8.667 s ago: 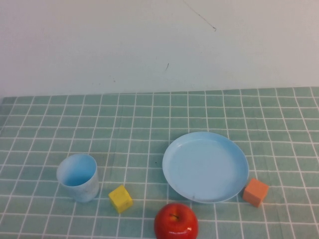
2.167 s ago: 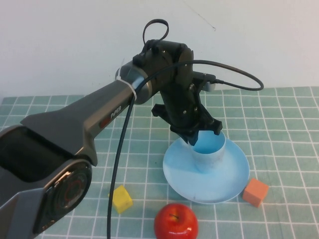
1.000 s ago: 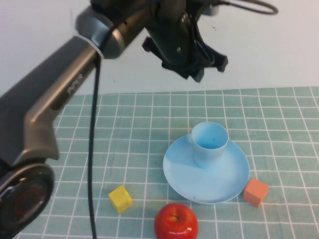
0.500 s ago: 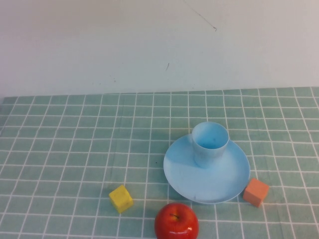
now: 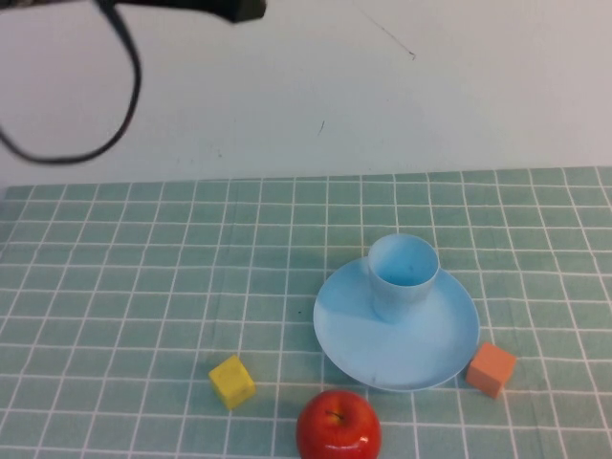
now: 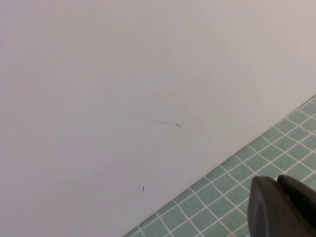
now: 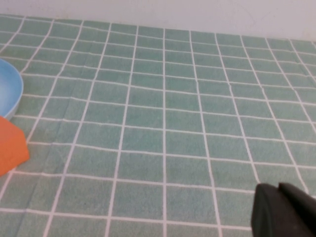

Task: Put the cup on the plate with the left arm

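We see the cup (image 5: 403, 275) upright on the plate (image 5: 421, 359). Our left gripper (image 6: 281, 207), fingers clenched on nothing, faces the wall; our right gripper (image 7: 284, 210), fingers clenched, hovers over the surface (image 7: 163, 123).

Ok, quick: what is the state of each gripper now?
Left gripper: shut, holding nothing, raised facing the wall.
Right gripper: shut, holding nothing, low over the table.

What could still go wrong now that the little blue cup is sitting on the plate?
1. The small pale-blue plastic cup stands near the middle of the round light-blue plate, but a bump might still tip it over.
2. The left gripper, shut and raised by the wall, trails a looping black cable that might snag. The right gripper sits low over the table.
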`<state>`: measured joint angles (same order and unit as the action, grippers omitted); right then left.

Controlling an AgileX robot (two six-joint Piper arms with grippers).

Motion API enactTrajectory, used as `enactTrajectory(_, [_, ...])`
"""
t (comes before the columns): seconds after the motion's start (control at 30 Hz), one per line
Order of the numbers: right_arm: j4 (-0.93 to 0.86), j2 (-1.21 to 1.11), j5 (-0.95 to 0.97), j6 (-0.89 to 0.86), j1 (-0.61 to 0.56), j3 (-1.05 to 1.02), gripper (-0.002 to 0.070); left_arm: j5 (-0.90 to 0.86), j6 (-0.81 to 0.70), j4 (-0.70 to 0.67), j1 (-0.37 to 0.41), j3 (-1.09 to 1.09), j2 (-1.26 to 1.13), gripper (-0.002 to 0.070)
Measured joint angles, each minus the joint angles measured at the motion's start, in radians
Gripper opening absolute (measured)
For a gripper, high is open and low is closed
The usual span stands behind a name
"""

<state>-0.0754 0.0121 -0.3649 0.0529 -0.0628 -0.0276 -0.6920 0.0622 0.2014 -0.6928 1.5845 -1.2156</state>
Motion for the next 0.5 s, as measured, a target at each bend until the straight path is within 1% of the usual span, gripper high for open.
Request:
enactTrajectory(0.1, [0.0, 0.0, 0.0, 0.0, 0.0, 0.0, -0.0002, 0.024, 0.0, 0.01, -0.002, -0.085, 0.062, 0.0003])
enactTrajectory(0.2, [0.0, 0.0, 0.0, 0.0, 0.0, 0.0, -0.0002, 0.004, 0.0, 0.014, -0.002, -0.121, 0.097, 0.0002])
enactTrajectory(0.4, [0.0, 0.0, 0.0, 0.0, 0.0, 0.0, -0.0002, -0.117, -0.057, 0.072, -0.005, -0.13, 0.108, 0.0002])
enactTrajectory(0.5, [0.0, 0.0, 0.0, 0.0, 0.0, 0.0, -0.0002, -0.187, -0.062, 0.09, -0.005, -0.132, 0.108, 0.0002])
